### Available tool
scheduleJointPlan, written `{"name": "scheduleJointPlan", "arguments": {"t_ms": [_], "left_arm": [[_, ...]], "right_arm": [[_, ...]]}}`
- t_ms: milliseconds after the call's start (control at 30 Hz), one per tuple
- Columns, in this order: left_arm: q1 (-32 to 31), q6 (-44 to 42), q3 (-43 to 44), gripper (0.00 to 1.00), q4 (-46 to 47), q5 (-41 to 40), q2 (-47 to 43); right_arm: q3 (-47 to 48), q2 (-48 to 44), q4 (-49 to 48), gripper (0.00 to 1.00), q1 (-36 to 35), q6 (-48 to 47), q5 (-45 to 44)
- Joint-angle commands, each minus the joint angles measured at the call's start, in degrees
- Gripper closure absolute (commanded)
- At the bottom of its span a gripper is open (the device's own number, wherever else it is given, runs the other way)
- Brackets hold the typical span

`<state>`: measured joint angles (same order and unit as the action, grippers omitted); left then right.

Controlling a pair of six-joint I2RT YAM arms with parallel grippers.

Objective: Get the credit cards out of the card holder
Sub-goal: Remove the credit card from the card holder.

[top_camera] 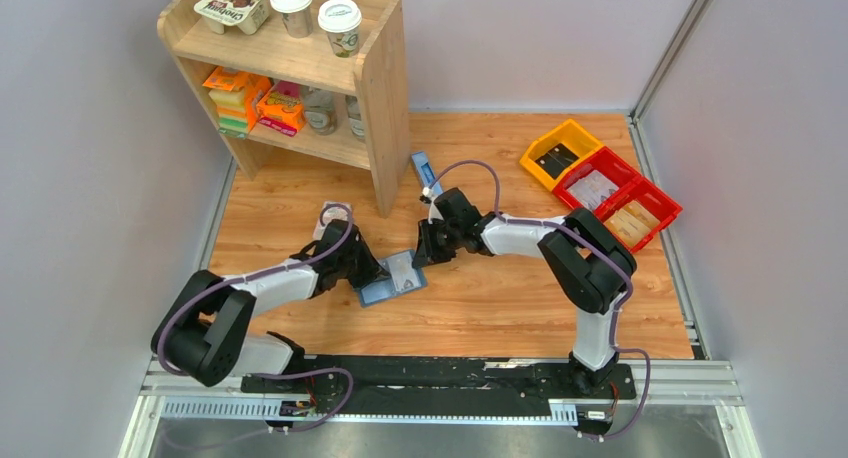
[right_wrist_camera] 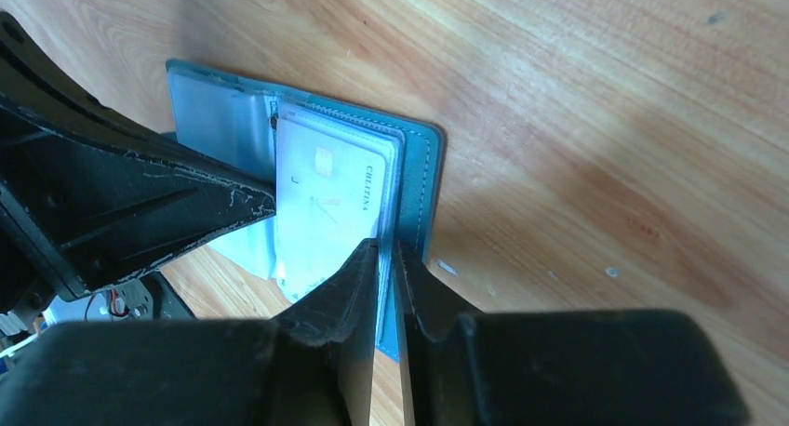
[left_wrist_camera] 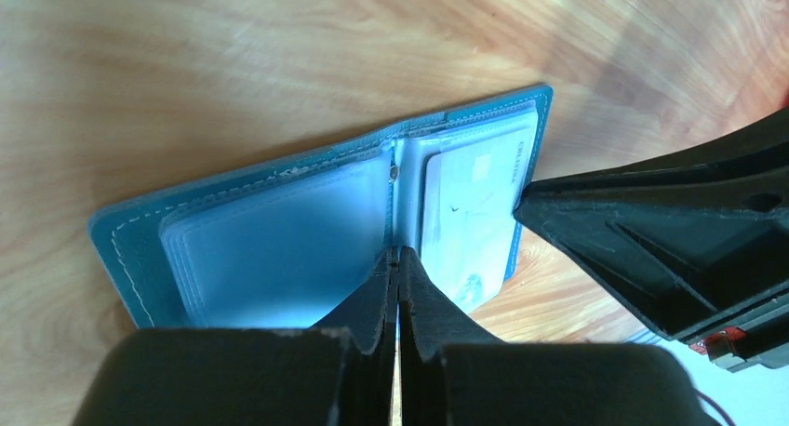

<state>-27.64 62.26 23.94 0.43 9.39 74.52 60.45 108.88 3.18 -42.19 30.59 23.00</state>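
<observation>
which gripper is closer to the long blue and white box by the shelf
Right. The right gripper is just on the arm-base side of the box; the left gripper sits further left, at the card holder.

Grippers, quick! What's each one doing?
Left gripper: shut, tips at the fold of the open teal-blue fabric card holder.
Right gripper: cannot tell, narrow gap.

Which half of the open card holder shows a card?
The card holder half by the right gripper: a white chip card sits in it; the other shows only clear sleeves.
</observation>
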Motion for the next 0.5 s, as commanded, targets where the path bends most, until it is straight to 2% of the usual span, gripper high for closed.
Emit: {"name": "scheduleJointPlan", "arguments": {"t_ms": [0, 133, 233, 300, 367, 467], "left_arm": [[0.48, -7.85, 4.43, 1.00, -1.57, -0.07, 4.92], [0.39, -10.93, 6.81, 1.00, 0.79, 1.60, 6.60], [0.48, -12.51, 7.26, 1.00, 0.98, 0.81, 3.89], [0.39, -13.12, 7.52, 0.96, -0.16, 0.19, 1.51], [0.48, -13.48, 7.52, 0.88, -2.62, -0.25, -1.39], [0.48, -13.13, 7.17, 0.84, -4.38, -0.33, -5.77]], "right_arm": [[1.17, -2.18, 4.82, 0.80, -0.17, -3.08, -2.79], [1.17, -4.37, 5.08, 0.71, -0.17, -4.04, -3.58], [1.43, -6.39, 5.34, 0.64, -0.17, -4.49, -4.98], [1.78, -7.01, 5.52, 0.63, -0.17, -4.49, -5.60], [2.13, -7.19, 5.52, 0.66, -0.17, -4.57, -5.60], [2.48, -6.67, 5.00, 0.80, -0.17, -4.57, -4.38]]}}
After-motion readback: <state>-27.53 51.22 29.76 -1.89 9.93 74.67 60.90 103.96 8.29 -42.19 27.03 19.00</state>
